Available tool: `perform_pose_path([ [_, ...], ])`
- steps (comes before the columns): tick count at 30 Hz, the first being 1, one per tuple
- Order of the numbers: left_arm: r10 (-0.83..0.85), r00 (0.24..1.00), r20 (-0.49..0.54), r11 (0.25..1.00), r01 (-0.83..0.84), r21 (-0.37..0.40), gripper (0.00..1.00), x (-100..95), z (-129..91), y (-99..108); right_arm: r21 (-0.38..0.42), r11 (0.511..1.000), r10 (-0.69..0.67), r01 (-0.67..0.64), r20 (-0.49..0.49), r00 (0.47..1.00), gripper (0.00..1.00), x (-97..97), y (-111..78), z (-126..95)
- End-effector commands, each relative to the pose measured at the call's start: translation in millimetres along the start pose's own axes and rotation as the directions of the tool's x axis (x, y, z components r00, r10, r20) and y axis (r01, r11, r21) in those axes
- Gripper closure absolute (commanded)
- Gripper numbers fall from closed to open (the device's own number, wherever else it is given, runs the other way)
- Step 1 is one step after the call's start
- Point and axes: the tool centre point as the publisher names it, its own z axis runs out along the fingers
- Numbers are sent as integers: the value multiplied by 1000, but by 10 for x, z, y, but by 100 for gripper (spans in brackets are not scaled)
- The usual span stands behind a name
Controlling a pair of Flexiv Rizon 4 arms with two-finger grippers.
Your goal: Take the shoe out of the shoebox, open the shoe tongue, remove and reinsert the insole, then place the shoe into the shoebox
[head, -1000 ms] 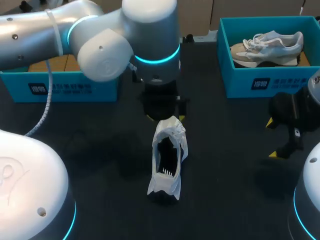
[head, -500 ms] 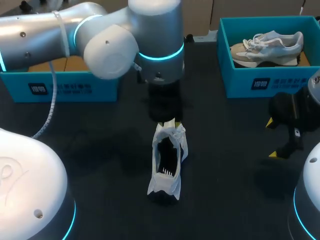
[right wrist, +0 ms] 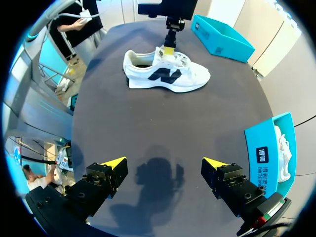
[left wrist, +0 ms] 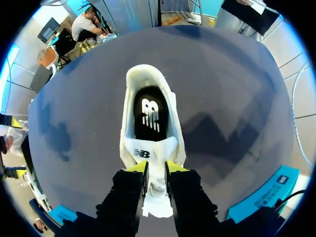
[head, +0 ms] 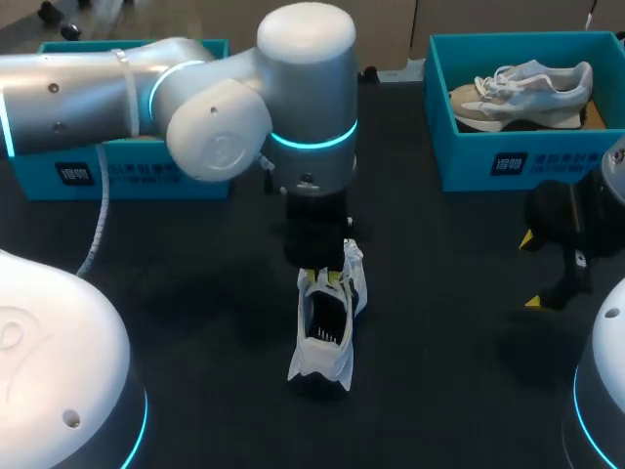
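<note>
Pinching the shoe tongue [left wrist: 149, 152], my left jaws are closed on it from both sides, their yellow tips pressed against the white flap just above the laces.

My worry is that the tongue is thin and soft. If I pull at a slant it may slide out of the grip. Nothing braces the shoe [head: 320, 360] either, so a firm pull could lift it, drag it or roll it onto its side rather than open it. My right jaws are spread wide, hold nothing and hang near the tabletop's right edge, well apart from the shoe.

The shoe stands upright at the middle of the tabletop. Its opening and the dark insole [left wrist: 149, 111] lie just ahead of the left jaws. One shoebox [head: 146, 174] sits at the far left corner.
</note>
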Motion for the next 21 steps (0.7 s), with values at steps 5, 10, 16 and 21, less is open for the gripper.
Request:
perform_pose_path([
  [5, -13, 1000, 28, 999, 14, -53, 71, 50, -239, 6, 2, 1000, 1, -1, 3, 1000, 0, 17, -3, -2],
  [10, -8, 1000, 29, 1000, 8, -9, 71, 8, -66, -40, 2, 1000, 1, -1, 3, 1000, 0, 17, -3, -2],
  [16, -23, 999, 23, 998, 21, 53, 73, 46, 165, -115, 2, 1000, 1, -1, 3, 1000, 0, 17, -3, -2],
  [21, -18, 999, 32, 1000, 18, 5, 71, 74, -57, -209, 2, 1000, 1, -1, 3, 1000, 0, 17, -3, -2],
])
